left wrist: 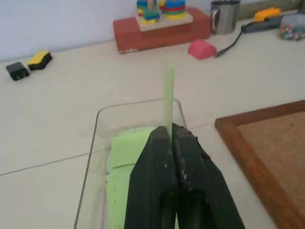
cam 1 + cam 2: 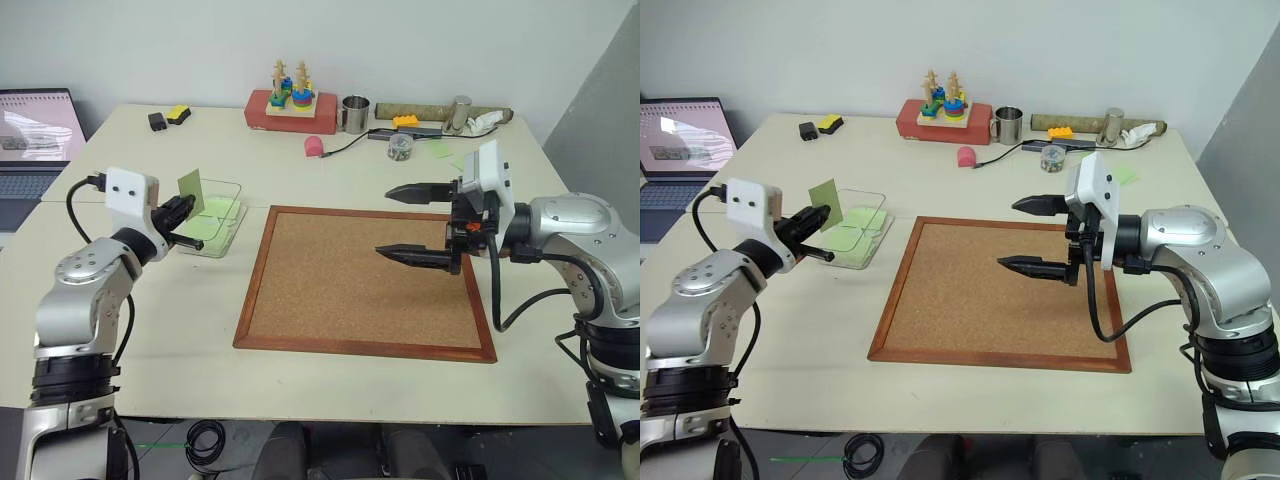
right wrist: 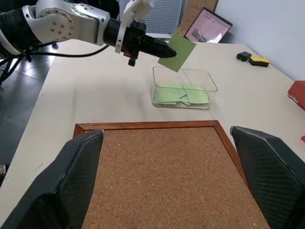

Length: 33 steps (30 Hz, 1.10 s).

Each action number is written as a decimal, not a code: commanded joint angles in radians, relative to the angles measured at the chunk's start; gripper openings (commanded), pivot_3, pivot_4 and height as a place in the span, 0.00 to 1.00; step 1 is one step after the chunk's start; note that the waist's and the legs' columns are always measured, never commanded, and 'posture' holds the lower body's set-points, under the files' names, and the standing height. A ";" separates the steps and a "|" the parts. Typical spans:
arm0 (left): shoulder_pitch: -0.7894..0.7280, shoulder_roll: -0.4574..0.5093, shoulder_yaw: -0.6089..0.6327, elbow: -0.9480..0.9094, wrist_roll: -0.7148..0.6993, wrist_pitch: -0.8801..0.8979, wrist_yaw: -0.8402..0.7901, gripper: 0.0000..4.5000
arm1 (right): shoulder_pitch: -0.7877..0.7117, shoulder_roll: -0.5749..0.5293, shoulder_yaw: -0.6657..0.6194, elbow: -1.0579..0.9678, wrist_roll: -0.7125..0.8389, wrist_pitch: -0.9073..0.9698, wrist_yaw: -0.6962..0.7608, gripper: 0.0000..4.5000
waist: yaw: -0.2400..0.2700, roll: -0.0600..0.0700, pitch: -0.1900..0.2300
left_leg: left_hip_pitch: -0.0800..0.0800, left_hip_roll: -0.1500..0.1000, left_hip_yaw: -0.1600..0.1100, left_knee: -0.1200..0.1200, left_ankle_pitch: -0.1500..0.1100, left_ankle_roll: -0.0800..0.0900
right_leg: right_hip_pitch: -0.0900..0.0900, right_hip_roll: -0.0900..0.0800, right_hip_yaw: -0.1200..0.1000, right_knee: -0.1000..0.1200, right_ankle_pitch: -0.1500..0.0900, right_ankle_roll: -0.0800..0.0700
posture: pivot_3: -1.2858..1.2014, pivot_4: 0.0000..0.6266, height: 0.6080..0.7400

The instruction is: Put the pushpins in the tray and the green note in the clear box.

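My left gripper (image 2: 186, 213) is shut on the middle of the green note (image 2: 191, 190), a pale green slip standing upright over the near-left rim of the clear box (image 2: 237, 212). In the left wrist view the note (image 1: 168, 95) rises edge-on from the shut fingertips (image 1: 162, 136). Green slips (image 2: 858, 227) lie flat inside the box. My right gripper (image 2: 400, 222) hangs open above the corkboard, pointing left, with nothing between its fingers (image 3: 76, 167). The pushpins and the tray are out of view.
A wood-framed corkboard (image 2: 360, 285) lies in the middle of the table. At the back stand a red-based stacking toy (image 2: 286, 103), a metal cup (image 2: 355, 113), a pink object (image 2: 315, 147) and a small jar (image 2: 400, 146). A laptop (image 2: 35, 140) sits far left.
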 commanded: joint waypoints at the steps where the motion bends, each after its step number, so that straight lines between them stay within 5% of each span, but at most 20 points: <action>1: -0.057 -0.009 -0.016 0.046 0.039 -0.022 -0.004 0.09 | -0.034 0.009 -0.009 -0.018 0.004 -0.006 -0.020 1.00 | -0.003 0.000 0.000 | 0.000 0.000 0.000 0.000 0.000 0.000 | 0.000 0.000 0.000 0.000 0.000 0.000 | 0.52 0.24 1.00; 15: -0.054 0.013 -0.001 0.029 0.075 -0.002 -0.023 0.68 | -0.021 -0.015 -0.010 0.004 -0.025 -0.025 -0.032 1.00 | -0.005 0.000 0.000 | -0.007 0.000 0.000 0.001 0.000 0.000 | -0.009 0.000 0.000 0.004 0.000 0.000 | 0.52 0.24 1.00; 21: -0.001 0.105 0.010 -0.060 0.093 0.021 -0.081 0.94 | 0.016 -0.061 -0.054 0.019 -0.047 -0.046 -0.022 1.00 | -0.006 0.000 0.000 | -0.007 0.000 0.000 0.001 0.000 0.000 | -0.009 0.000 0.000 0.004 0.000 0.000 | 0.52 0.24 1.00; 26: 0.172 0.314 0.011 -0.225 0.075 0.005 -0.353 0.94 | 0.115 -0.174 -0.148 0.040 -0.072 -0.101 0.014 1.00 | -0.008 -0.002 0.001 | -0.008 0.001 0.000 0.000 0.000 0.000 | -0.010 0.000 0.000 0.003 0.000 0.000 | 0.52 0.24 1.00; 33: 0.472 0.482 0.268 -0.253 0.012 -0.001 -0.667 0.94 | 0.355 -0.397 -0.335 0.098 -0.071 -0.170 0.207 1.00 | -0.005 0.000 0.002 | -0.010 0.002 0.003 -0.001 0.000 0.000 | -0.013 -0.002 0.000 0.002 -0.001 -0.002 | 0.52 0.24 1.00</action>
